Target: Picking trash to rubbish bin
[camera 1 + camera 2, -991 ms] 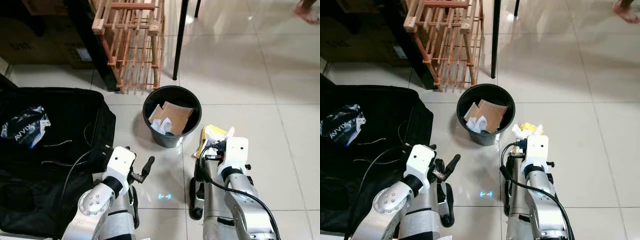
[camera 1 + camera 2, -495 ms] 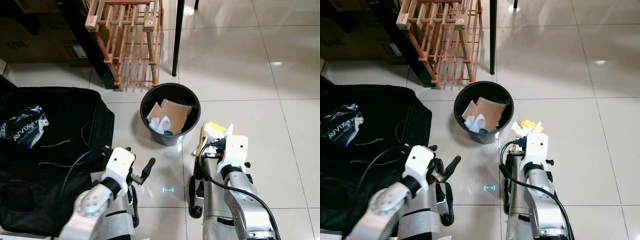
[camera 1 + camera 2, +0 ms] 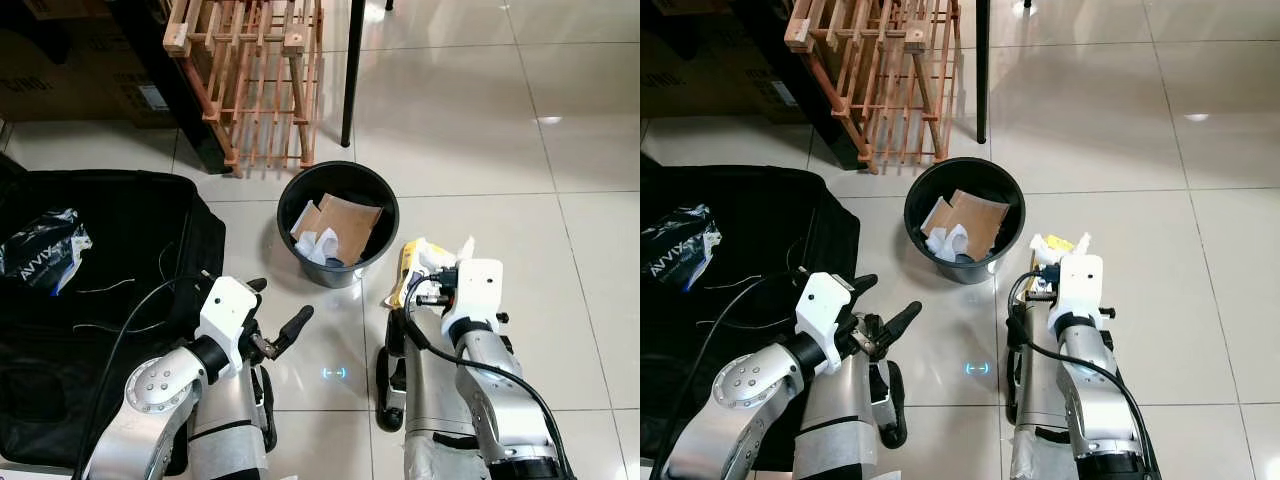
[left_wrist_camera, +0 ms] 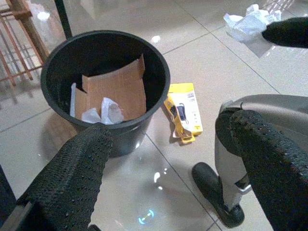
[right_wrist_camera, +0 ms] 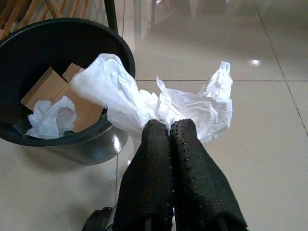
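The right gripper (image 5: 168, 132), fingers pinched together on a crumpled white plastic wrapper (image 5: 159, 103), carries it just short of the round black plastic bin (image 3: 338, 222), so next comes reaching over the rim and releasing, while the left gripper (image 4: 168, 163) hangs spread apart.

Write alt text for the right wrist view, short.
The right hand, fingers shut, pinches a crumpled white plastic wrapper above the tiled floor, beside a black rubbish bin. The bin holds a piece of cardboard and crumpled white paper.
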Motion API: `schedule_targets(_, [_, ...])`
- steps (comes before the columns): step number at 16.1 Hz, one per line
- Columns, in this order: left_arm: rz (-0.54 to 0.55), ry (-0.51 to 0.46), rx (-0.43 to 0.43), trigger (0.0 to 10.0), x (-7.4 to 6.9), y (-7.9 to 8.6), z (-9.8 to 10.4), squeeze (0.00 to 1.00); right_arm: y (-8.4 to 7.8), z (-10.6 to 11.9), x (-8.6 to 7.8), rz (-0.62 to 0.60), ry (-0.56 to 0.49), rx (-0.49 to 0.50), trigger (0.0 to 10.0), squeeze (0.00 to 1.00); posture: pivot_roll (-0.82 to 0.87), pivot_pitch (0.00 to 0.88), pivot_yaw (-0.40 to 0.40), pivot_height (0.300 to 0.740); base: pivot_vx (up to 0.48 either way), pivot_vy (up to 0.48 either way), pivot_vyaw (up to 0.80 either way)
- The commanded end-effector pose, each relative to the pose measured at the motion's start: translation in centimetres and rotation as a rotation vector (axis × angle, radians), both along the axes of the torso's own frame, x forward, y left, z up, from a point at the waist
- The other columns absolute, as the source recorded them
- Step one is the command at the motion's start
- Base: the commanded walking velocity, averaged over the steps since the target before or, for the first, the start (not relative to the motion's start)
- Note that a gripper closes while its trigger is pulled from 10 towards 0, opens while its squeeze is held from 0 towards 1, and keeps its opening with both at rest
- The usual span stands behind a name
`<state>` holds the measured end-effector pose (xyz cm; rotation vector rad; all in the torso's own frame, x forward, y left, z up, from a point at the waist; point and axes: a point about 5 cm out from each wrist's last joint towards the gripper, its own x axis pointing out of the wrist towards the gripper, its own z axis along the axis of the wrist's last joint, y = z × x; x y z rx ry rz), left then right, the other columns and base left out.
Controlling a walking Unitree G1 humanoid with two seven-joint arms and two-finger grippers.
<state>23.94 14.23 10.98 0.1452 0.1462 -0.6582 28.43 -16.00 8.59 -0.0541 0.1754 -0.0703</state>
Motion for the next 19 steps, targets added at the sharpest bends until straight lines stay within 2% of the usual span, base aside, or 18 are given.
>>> schedule_targets(1, [-0.034,0.043,-0.022,10.0,-0.7,-0.5,-0.6,0.00,-0.4,-1.1,-0.6,-0.013,0.036,0.005,0.0,0.00,0.06,0.446,0.057,0.560,0.000,0.000,0.00])
schedule_targets(5, [-0.123,0.103,-0.009,10.0,-1.9,-1.9,-2.0,0.00,-0.5,-1.2,-0.4,-0.015,0.038,0.002,0.0,0.00,0.06,0.445,0.058,0.560,0.000,0.000,0.00])
schedule_targets(9, [-0.140,0.109,-0.027,10.0,-1.6,-2.7,-2.2,0.00,-0.8,-1.1,-0.3,-0.021,0.034,-0.003,0.0,0.00,0.05,0.447,0.059,0.560,0.000,0.000,0.00])
schedule_targets(12, [-0.141,0.114,-0.019,10.0,-1.7,-2.7,-2.4,0.00,-1.0,-0.9,-0.2,-0.023,0.025,-0.006,0.0,0.00,0.05,0.449,0.062,0.560,0.000,0.000,0.00])
schedule_targets(17, [-0.119,0.132,0.010,10.0,-2.2,-2.1,-3.1,0.00,0.3,1.1,2.5,0.062,-0.030,0.002,0.0,0.00,0.07,0.464,0.053,0.560,0.000,0.000,0.00])
schedule_targets(19, [-0.106,0.131,0.012,10.0,-2.3,-2.0,-3.0,0.00,1.3,1.5,3.6,0.112,-0.034,0.006,0.0,0.00,0.09,0.472,0.046,0.560,0.000,0.000,0.00])
